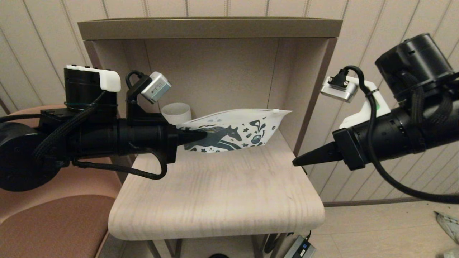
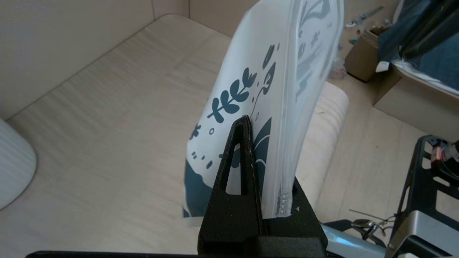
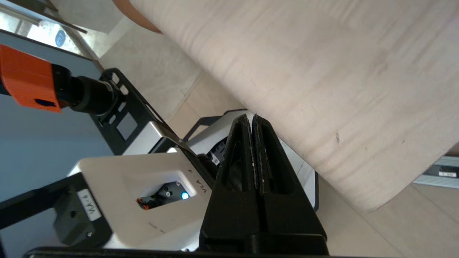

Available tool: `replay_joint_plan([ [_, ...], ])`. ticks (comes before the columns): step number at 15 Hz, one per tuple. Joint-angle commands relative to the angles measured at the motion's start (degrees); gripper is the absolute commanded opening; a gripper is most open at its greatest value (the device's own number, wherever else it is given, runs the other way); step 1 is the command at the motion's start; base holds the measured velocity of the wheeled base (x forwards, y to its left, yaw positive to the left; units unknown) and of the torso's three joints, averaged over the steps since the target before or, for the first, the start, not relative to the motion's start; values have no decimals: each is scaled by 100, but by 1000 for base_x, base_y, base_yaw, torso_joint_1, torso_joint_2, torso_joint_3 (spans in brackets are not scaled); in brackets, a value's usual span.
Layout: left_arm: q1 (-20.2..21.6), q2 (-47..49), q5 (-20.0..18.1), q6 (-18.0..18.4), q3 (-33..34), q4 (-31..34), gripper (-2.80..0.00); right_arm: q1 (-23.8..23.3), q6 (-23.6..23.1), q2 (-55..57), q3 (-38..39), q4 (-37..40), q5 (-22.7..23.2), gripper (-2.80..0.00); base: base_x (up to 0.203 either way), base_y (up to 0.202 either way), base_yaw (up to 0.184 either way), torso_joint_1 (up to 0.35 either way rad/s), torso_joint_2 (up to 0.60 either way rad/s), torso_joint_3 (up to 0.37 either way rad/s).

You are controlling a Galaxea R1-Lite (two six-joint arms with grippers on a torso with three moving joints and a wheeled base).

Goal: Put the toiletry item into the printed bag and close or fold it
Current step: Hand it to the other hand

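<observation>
Pinching printed bag (image 1: 233, 130), left hand (image 1: 200, 136) level

printed bag (image 1: 233, 130), white with teal horse, upright, zip edge uppermost

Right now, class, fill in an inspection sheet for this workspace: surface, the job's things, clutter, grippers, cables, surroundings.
Surface: pale wood-grain shelf top inside a beige cabinet alcove.
Job's things: printed bag held up on edge near the back of the shelf, zip edge uppermost; toiletry item nothing seen.
Clutter: white ribbed mug behind the bag.
Grippers: left gripper shut on the bag's end; right gripper shut, holding nothing, off the shelf's right edge.
Cables: black braided cables along both arms.
Surroundings: brown seat on the left, panelled wall behind, power adapter on the floor.
</observation>
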Motion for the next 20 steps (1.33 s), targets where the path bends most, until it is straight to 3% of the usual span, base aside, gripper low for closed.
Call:
replay_joint_plan([
  [1,2,-1,-22,2,9,-13,-280,-37,10,-24,224,-199,25,-280,0,0,0,0,0,0],
  [4,-3,-6,-6,4,24,-21,-280,-50,-10,-144,518,-583,-14,-280,0,0,0,0,0,0],
  [5,-4,-13,-8,11,33,-16,-280,-50,-108,-197,638,-773,-92,0,0,0,0,0,0,0],
  [6,-4,-36,-13,11,42,-2,-280,-33,-249,-203,690,-996,-185,0,0,0,0,0,0,0],
  [7,-4,-51,-20,11,50,12,-280,-45,-299,-171,771,-1146,-201,-280,0,0,0,0,0,0],
  [10,-4,-74,-102,-6,80,44,-280,-278,-499,-165,883,-1401,-214,-280,0,0,0,0,0,0],
  [13,1,-85,-832,-97,-6,294,-280,-504,-973,-203,922,-1394,-193,-280,0,0,0,0,0,0],
  [16,-4,-139,-952,-121,-4,400,-280,-421,-989,-325,1124,-1402,-174,-280,0,0,0,0,0,0],
  [18,-4,-198,-1308,-175,-1,471,-280,-348,-1099,-335,1216,-1401,-162,-280,0,0,0,0,0,0],
  [19,-4,-215,-1393,-217,-20,550,-280,-346,-1109,-335,1282,-1404,-162,0,0,0,0,0,0,0],
  [20,-4,-209,-1402,-218,-11,550,-280,-338,-1125,-336,1280,-1402,-156,0,0,0,0,0,0,0],
])
